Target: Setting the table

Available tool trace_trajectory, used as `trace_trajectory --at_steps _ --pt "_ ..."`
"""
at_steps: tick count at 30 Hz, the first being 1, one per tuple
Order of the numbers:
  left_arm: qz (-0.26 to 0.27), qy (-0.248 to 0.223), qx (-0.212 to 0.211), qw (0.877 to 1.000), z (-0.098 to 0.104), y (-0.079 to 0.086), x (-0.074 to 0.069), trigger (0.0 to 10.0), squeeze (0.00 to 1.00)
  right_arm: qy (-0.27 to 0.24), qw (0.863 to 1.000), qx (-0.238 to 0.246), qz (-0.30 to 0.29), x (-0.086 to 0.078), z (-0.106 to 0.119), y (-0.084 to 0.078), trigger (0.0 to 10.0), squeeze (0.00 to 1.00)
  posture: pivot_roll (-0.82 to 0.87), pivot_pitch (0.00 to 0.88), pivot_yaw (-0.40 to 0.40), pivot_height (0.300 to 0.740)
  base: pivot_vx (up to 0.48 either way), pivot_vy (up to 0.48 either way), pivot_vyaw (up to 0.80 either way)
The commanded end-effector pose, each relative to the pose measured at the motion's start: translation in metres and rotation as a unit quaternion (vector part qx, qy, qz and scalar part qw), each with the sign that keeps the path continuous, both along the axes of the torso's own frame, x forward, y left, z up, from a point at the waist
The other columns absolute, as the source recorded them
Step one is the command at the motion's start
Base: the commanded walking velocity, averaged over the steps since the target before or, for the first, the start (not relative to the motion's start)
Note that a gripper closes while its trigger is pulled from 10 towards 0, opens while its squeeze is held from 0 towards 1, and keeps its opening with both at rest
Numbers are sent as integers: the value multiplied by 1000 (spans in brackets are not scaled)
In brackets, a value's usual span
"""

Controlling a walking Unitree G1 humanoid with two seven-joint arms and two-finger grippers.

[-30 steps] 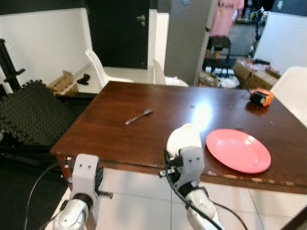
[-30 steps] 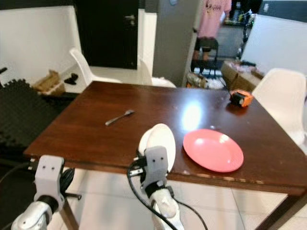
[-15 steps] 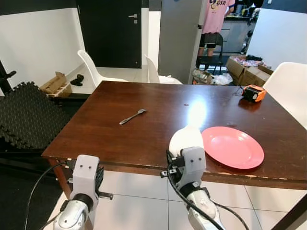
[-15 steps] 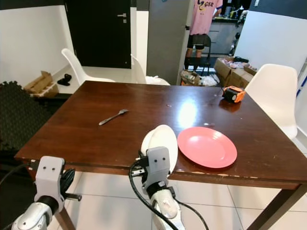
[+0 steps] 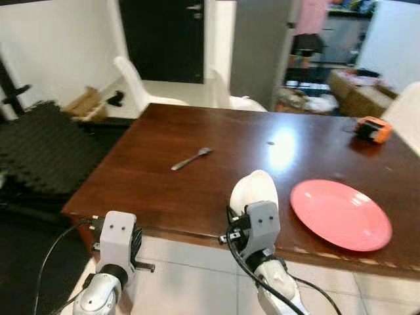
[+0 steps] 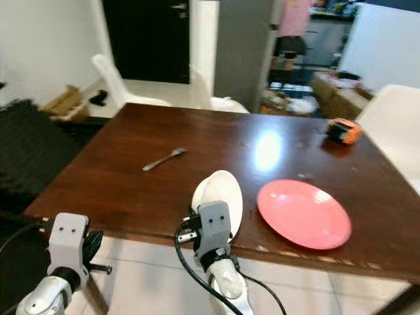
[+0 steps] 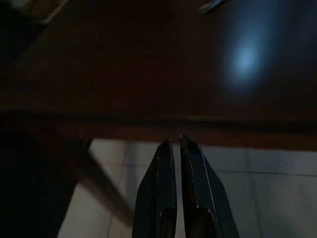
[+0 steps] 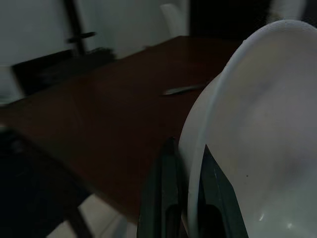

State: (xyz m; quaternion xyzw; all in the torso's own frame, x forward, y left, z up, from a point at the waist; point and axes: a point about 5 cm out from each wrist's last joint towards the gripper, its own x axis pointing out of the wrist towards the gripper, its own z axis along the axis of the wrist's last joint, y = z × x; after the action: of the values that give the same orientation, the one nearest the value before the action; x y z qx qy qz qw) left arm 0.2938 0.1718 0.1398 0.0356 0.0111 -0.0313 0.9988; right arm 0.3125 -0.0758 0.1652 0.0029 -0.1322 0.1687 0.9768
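My right gripper (image 8: 184,148) is shut on the rim of a white bowl (image 5: 254,191), held on edge over the near side of the brown table (image 5: 216,177). A pink plate (image 5: 340,213) lies flat on the table just right of the bowl. Further back and to the left, a metal fork (image 5: 191,158) rests on the tabletop; the same fork (image 8: 184,89) appears past the bowl (image 8: 257,124) in the right wrist view. My left gripper (image 7: 176,143) is shut and empty, low in front of the table's near edge.
An orange tape measure (image 5: 372,128) sits at the table's far right. White chairs (image 5: 141,88) stand behind the table and one (image 6: 394,118) at its right side. Black foam mats (image 5: 39,141) lie on the floor to the left. A person (image 5: 310,26) stands far back.
The whole picture has shifted and tilted as the camera moved. The bowl stays held in my right gripper and the left arm hangs the same.
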Motion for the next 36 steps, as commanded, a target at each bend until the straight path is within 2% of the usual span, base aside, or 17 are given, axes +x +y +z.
trace_trajectory --at_steps 1,36 --pt "6 19 6 1000 -9 2 -3 10000 0 1 1000 3 2 -2 -1 0 10000 0 36 109 69 740 0 0 788" --pt "3 21 8 1000 -11 2 -1 10000 0 -2 1000 4 22 -4 -1 4 10000 0 37 97 68 740 0 0 779"
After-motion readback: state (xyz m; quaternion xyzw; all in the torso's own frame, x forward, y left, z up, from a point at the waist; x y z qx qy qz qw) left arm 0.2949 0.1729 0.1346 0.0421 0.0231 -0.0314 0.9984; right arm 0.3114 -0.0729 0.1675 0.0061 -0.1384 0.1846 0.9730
